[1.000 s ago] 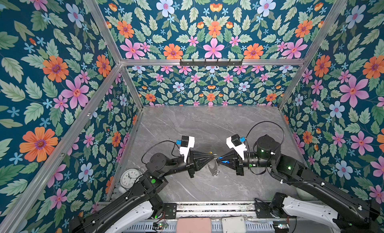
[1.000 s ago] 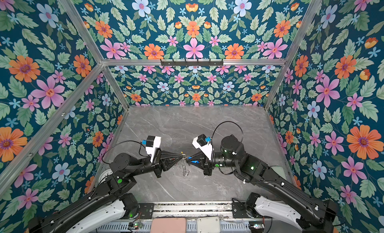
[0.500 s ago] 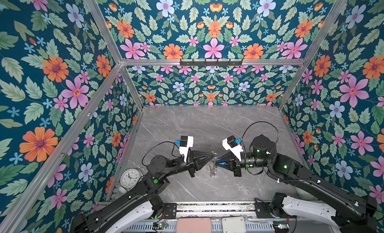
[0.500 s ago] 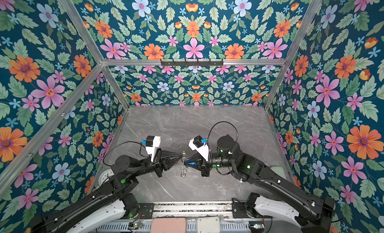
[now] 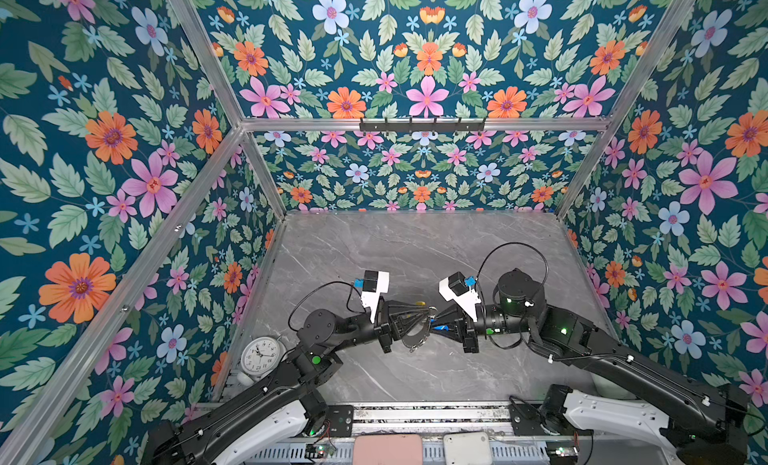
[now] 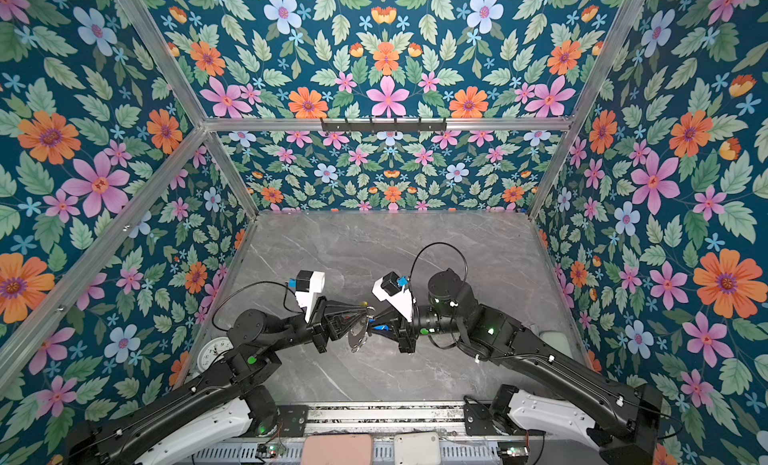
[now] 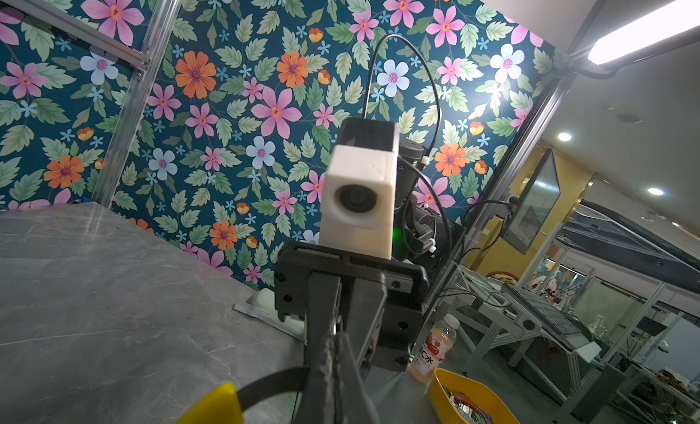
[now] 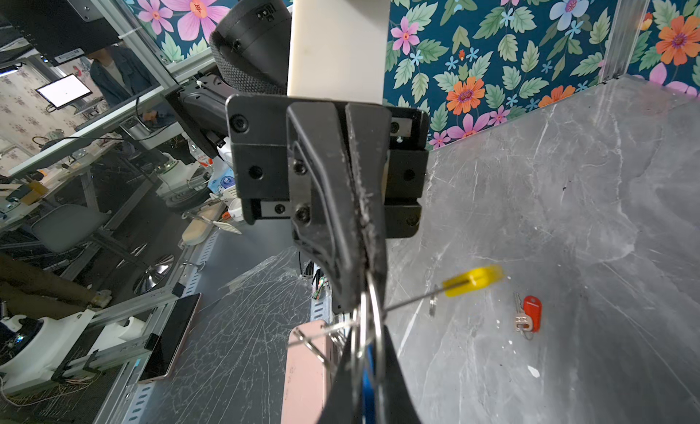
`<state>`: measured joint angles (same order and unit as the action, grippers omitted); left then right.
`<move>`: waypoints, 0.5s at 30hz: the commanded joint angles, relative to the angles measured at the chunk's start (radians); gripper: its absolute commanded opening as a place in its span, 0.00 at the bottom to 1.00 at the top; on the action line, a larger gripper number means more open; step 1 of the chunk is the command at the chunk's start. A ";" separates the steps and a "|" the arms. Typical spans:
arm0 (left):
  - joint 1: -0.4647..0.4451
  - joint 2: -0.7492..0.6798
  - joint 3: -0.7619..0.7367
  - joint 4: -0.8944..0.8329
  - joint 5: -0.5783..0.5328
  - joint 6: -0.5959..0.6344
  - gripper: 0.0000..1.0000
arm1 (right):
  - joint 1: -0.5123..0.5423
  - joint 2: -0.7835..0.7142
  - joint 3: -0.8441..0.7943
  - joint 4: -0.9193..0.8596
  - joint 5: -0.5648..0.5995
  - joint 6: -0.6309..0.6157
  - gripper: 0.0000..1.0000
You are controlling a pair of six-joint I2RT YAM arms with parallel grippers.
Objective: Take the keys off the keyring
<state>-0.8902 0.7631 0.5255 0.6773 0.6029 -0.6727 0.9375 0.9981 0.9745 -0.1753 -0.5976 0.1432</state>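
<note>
My two grippers meet tip to tip above the middle of the grey table. The left gripper (image 5: 424, 317) (image 6: 365, 316) is shut on the keyring (image 5: 415, 340) (image 6: 357, 335), a small silver ring at the fingertips with a yellow-headed key on it. The right gripper (image 5: 435, 317) (image 8: 365, 350) is shut on the blue-tagged key (image 8: 366, 380) (image 5: 440, 328), and its silver loops still cross the ring's wire (image 8: 413, 299). The red-tagged key (image 8: 528, 314) lies loose on the table beyond the left gripper, apart from the ring.
A white alarm clock (image 5: 260, 356) stands at the table's front left corner. On the front rail sit a pink slab (image 5: 387, 449) and a white box (image 5: 467, 448). Flowered walls close the left, back and right sides.
Both grippers stay shut and tip to tip. The pair has hardly moved, and what hangs from the ring has swung leftward under the left gripper.
</note>
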 commanded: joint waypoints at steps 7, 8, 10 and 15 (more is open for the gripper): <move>0.000 -0.017 0.025 0.002 0.006 0.056 0.00 | 0.003 -0.074 -0.019 -0.050 0.076 -0.023 0.26; 0.000 -0.019 0.025 -0.007 0.004 0.060 0.00 | 0.003 -0.087 -0.019 -0.061 0.087 -0.030 0.30; 0.000 -0.021 0.022 -0.010 0.002 0.063 0.00 | 0.003 -0.112 -0.019 -0.078 0.108 -0.038 0.36; 0.000 -0.015 0.012 0.008 0.004 0.069 0.00 | 0.003 -0.182 -0.020 -0.059 0.171 -0.035 0.41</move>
<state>-0.8902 0.7467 0.5388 0.6544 0.6022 -0.6205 0.9394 0.8410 0.9543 -0.2516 -0.4843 0.1158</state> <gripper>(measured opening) 0.051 0.409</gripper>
